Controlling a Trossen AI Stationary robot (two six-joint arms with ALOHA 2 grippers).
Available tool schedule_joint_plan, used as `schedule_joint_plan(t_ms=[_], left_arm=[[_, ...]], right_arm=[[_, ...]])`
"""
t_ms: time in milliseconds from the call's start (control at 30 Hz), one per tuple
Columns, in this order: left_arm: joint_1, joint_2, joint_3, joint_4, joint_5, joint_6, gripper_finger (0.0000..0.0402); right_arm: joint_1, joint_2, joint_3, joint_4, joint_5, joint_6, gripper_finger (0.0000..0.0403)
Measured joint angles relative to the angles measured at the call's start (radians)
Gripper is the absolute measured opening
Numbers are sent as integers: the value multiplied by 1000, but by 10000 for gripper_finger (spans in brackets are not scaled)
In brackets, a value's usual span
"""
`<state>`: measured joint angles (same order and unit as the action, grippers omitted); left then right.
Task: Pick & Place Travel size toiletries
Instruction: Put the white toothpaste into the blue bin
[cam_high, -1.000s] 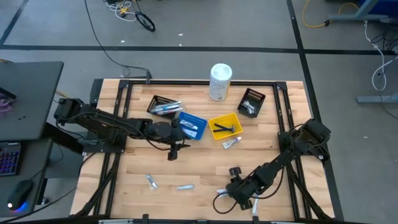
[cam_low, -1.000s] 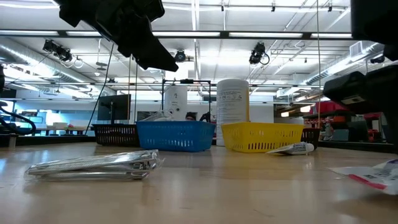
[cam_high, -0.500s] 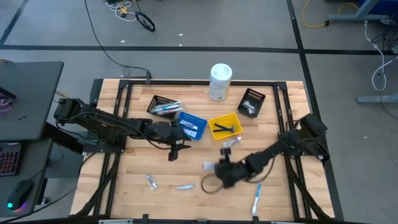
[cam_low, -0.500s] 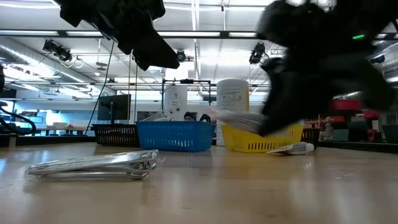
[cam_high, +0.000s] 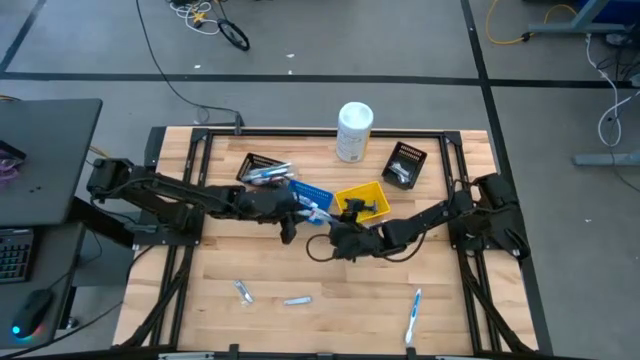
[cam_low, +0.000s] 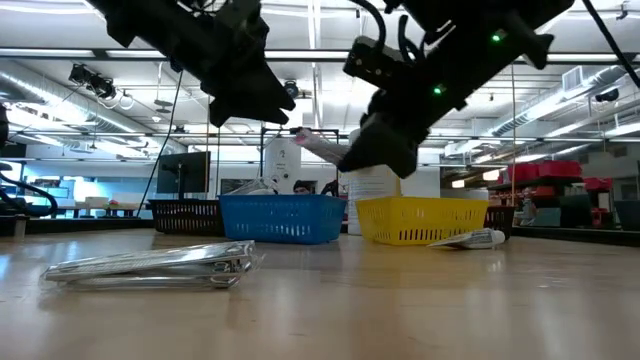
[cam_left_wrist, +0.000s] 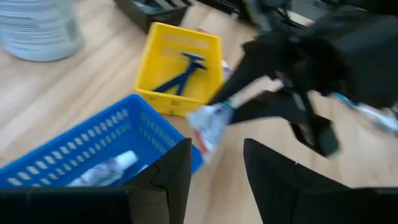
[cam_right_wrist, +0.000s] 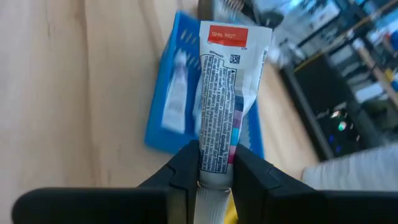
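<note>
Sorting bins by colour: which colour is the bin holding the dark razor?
Yellow plastic bin; clearest in the left wrist view.

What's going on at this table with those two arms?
They are sorting small toiletries into bins. The right gripper is clamped on a white tube and carries it in the air toward the blue bin, which already holds a tube. The left gripper hovers open beside that bin. A few items lie on the table.

White tube (cam_right_wrist: 219, 106) aloft over blue bin (cam_high: 309, 202)

Overhead downward view, level tabletop view, two close wrist views, sharing blue bin (cam_high: 309, 202).
</note>
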<state>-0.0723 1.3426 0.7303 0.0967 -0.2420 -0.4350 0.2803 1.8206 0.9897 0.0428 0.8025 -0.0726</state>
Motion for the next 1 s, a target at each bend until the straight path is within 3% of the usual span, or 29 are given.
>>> schedule_joint_plan(t_ms=[200,333,467,633,1000], left_arm=[[91,0,0,1,7,-6,153],[145,0,0,1,92,30,153],[169,0,0,-2,154,74,153],[194,0,0,-18,77,106,153],[244,0,0,-86,150,46,153]], right_arm=[[-28,0,0,144,8,-175,77],[-65,0,0,179,-22,-202,77],[-114,0,0,183,-125,-181,77],[-170,0,0,188,-265,-151,77],[-181,0,0,195,-202,-164,77]])
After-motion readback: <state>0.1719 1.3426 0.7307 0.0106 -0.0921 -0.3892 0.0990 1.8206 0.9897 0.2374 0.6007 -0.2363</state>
